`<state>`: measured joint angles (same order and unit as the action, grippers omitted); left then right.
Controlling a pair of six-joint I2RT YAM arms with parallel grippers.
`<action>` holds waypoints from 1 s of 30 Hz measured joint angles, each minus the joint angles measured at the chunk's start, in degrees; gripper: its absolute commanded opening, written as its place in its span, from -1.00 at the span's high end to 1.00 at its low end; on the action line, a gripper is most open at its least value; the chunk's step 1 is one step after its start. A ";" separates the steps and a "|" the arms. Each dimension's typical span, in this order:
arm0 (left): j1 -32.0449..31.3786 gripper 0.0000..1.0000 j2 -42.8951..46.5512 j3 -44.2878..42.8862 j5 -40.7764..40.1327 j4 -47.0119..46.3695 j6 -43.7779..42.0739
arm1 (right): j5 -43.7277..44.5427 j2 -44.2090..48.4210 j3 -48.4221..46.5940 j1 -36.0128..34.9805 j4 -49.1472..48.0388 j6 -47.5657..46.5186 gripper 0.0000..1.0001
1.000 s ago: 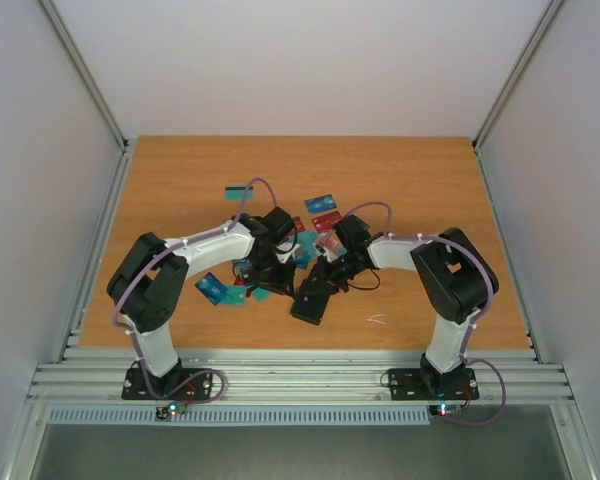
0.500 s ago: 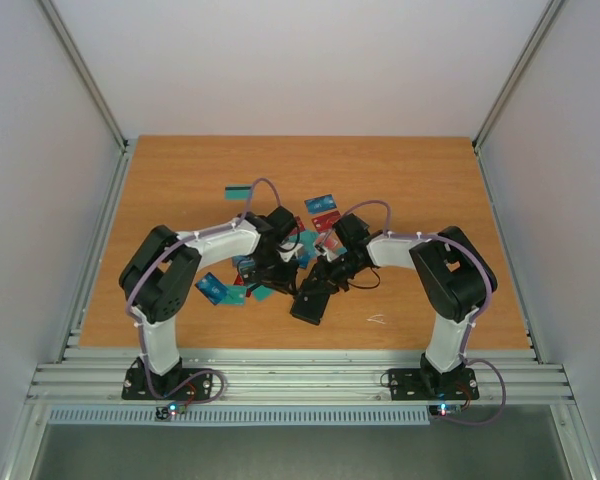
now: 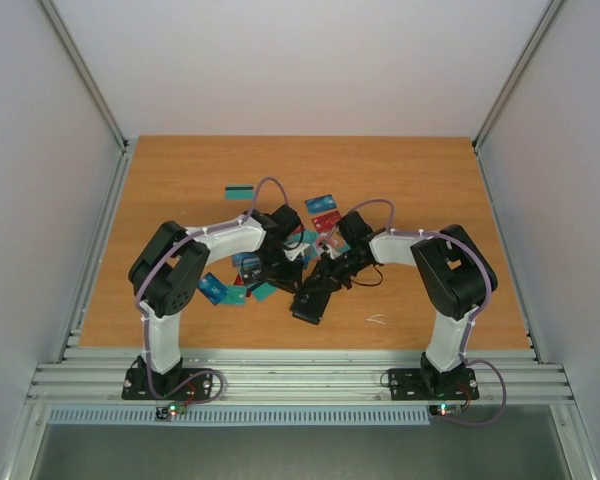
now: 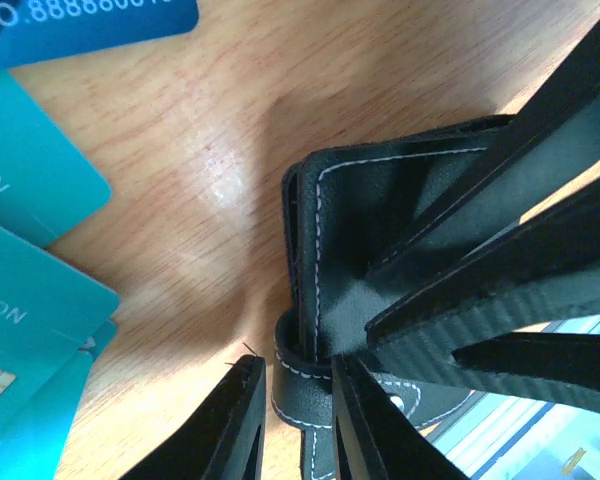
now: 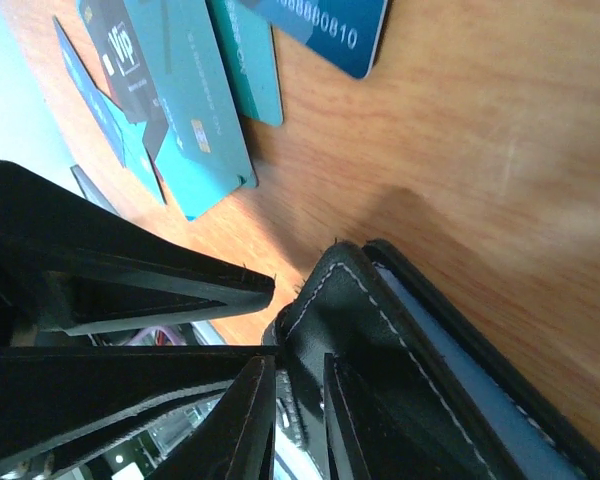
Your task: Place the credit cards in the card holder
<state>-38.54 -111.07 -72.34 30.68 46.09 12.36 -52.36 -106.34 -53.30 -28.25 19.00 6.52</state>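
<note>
The black card holder (image 3: 307,306) with white stitching lies partly open on the wooden table, between both grippers. My left gripper (image 3: 294,272) (image 4: 298,392) is partly open around the holder's strap (image 4: 302,400) at the corner of the card holder (image 4: 365,230). My right gripper (image 3: 318,284) (image 5: 295,378) is shut on a leather flap edge of the card holder (image 5: 420,350). The right fingers (image 4: 500,300) cross the left wrist view. Credit cards lie scattered around: teal cards (image 4: 30,180) (image 5: 195,130), blue cards (image 4: 80,25) (image 5: 320,30) (image 3: 320,203), a red card (image 3: 326,219). A pale blue card edge (image 5: 480,390) shows inside the holder.
More cards lie left of the holder (image 3: 215,290) and a teal one sits apart at the back (image 3: 238,190). A small white scrap (image 3: 377,319) lies near the front right. White walls and metal rails (image 3: 100,250) border the table.
The left arm's elbow has swung right and forward, bringing its gripper closer over the holder. The right gripper and holder have barely moved. Both jaws narrowed a little.
</note>
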 measured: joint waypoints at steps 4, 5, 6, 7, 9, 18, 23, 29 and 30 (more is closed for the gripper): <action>-0.22 0.63 -1.07 -0.57 0.26 0.09 0.02 | 0.04 -0.09 -0.61 0.76 0.39 -0.02 0.66; -0.31 0.63 -1.20 -0.59 0.28 0.07 0.28 | 0.07 -0.15 -0.90 0.87 0.50 -0.02 0.66; -0.39 0.63 -1.31 -0.59 0.35 0.02 0.55 | 0.04 -0.22 -1.07 0.92 0.50 0.00 0.66; -0.52 0.63 -1.42 -0.59 0.42 -0.02 0.81 | 0.04 -0.24 -1.27 0.96 0.55 0.00 0.66; -0.79 0.63 -1.57 -0.68 0.44 -0.11 1.40 | -0.02 -0.31 -1.70 0.98 0.70 0.00 0.66; -1.18 0.66 -2.32 -0.74 1.38 -0.83 5.18 | 0.39 0.46 -2.75 1.09 4.61 -1.64 0.59; -1.18 0.67 -2.58 -0.83 1.55 -0.90 5.64 | 1.18 4.52 -2.67 1.09 8.87 -3.63 0.48; -1.18 0.68 -2.58 -0.85 1.55 -0.87 6.34 | 1.16 6.86 -1.55 0.92 9.29 -3.89 0.46; -1.18 0.68 -2.58 -0.85 1.57 -0.90 6.49 | 1.20 6.86 -1.01 0.87 9.25 -3.85 0.46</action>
<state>-39.72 -113.65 -73.19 32.25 45.19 18.85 -51.16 -99.48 -54.30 -27.38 28.25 2.68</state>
